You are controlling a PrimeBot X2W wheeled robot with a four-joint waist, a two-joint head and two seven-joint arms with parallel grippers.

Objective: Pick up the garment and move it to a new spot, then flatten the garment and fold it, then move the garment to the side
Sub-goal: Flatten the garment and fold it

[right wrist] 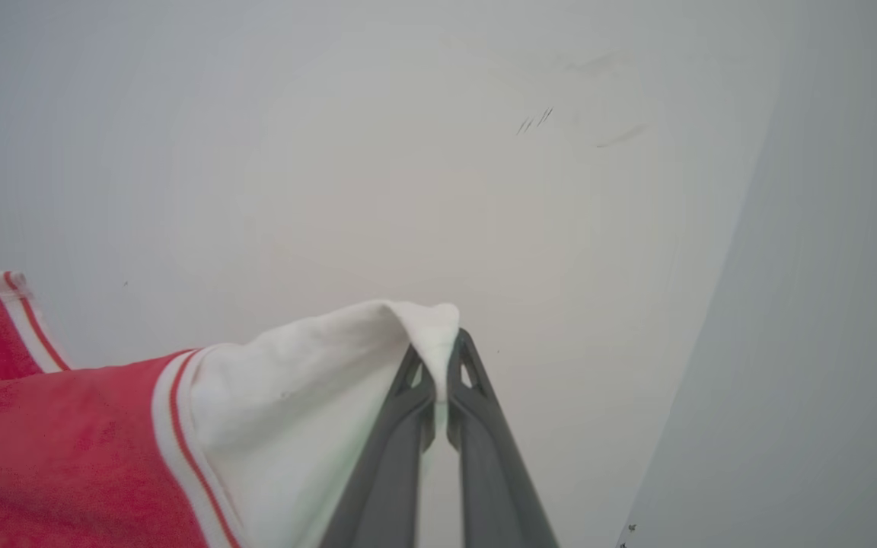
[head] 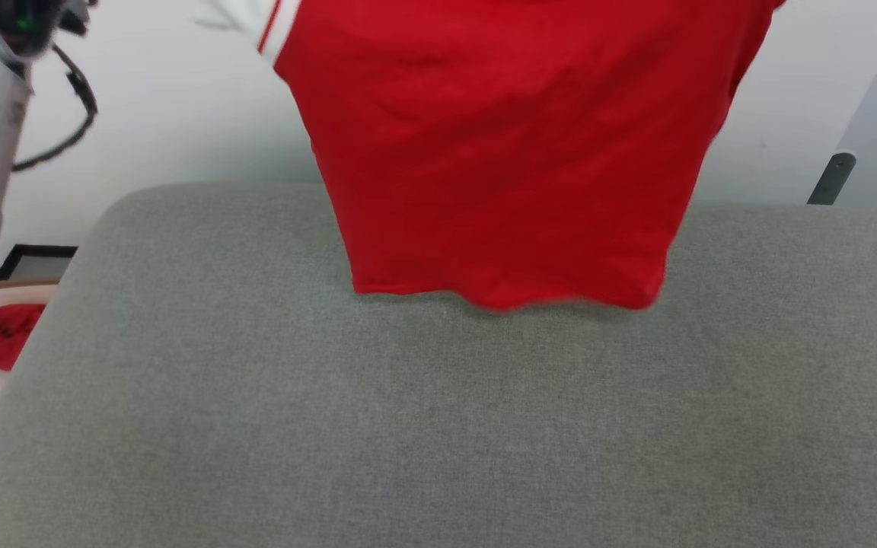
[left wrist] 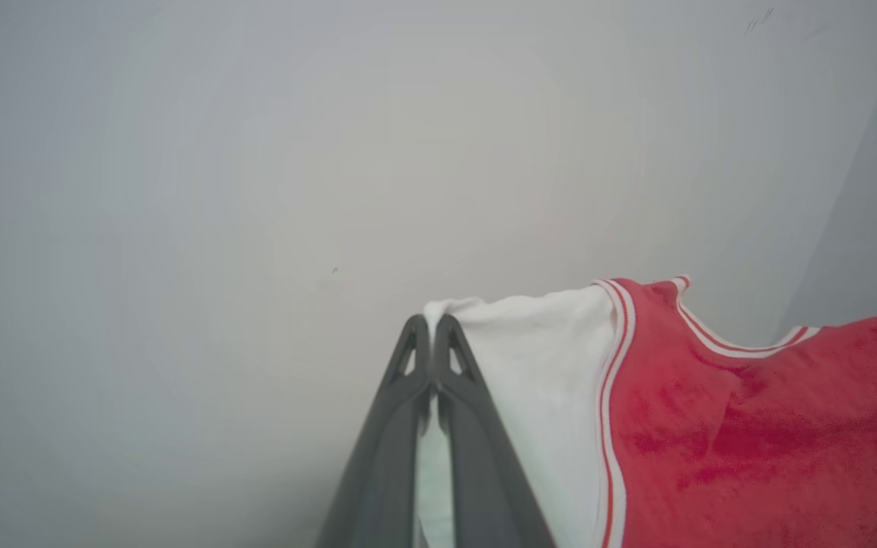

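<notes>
Two closed grips, one piece of cloth. The garment [head: 499, 152] is airborne, spread between both arms. The left gripper [left wrist: 432, 323] is pinched tight on one white sleeve and the right gripper [right wrist: 438, 346] is pinched tight on the other. The body hangs straight down below the claws, long axis vertical, collar edge up and hem lowest, over the far part of the grey padded surface [head: 408, 426]. Can't tell whether the hem touches the pad or hangs just above it. Neither arm is nearer, so the load is shared. My read: relocation step, lay-down next. The hem lands first, so both sleeves should travel evenly or the body bunches.
</notes>
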